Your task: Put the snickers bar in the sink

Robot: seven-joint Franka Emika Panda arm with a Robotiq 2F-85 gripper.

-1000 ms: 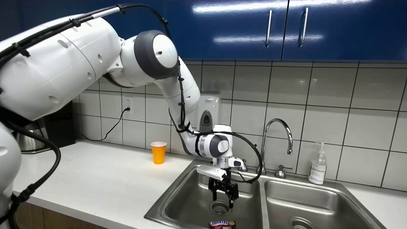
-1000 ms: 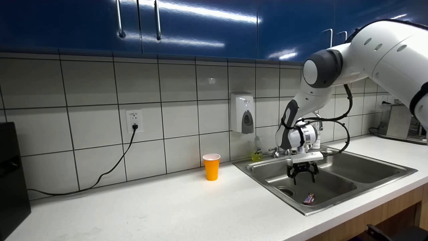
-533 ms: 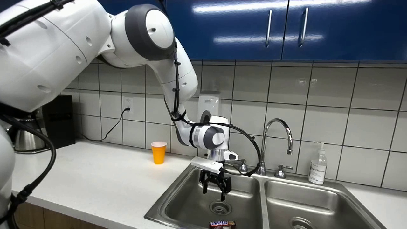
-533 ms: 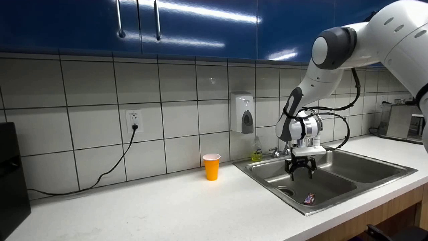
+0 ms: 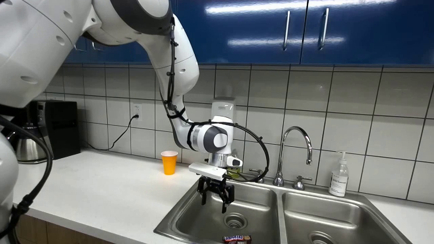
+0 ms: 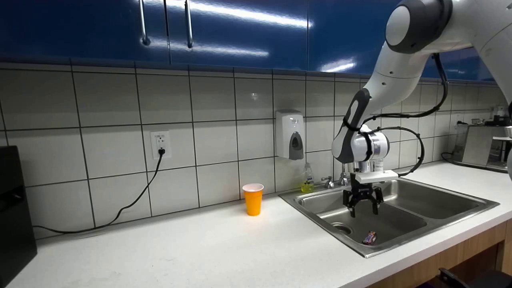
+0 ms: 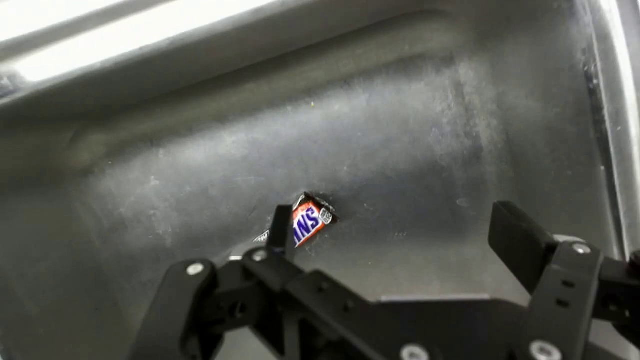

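The snickers bar [image 5: 237, 239] lies on the floor of the sink [image 5: 280, 210] in the basin nearer the orange cup, towards the counter's front edge. It also shows in an exterior view [image 6: 370, 238], in front of the round drain. My gripper [image 5: 214, 207] is open and empty, hanging above that same basin, apart from the bar; it also shows in an exterior view [image 6: 364, 215]. In the wrist view the gripper [image 7: 395, 220] has its fingers wide apart. There the bar [image 7: 307, 222] is partly hidden behind the left finger, with its lettering facing up.
An orange cup [image 5: 169, 163] stands on the white counter [image 5: 112, 196] beside the sink. A chrome faucet [image 5: 281, 156] rises behind the basins. A pump bottle [image 5: 339, 178] stands at the back right. A green soap bottle [image 6: 307, 179] and a wall dispenser [image 6: 289, 135] are by the sink.
My gripper has moved left and slightly up in an exterior view, away from the snickers bar, with the arm's elbow rising. It stays open. The snickers bar has not moved.
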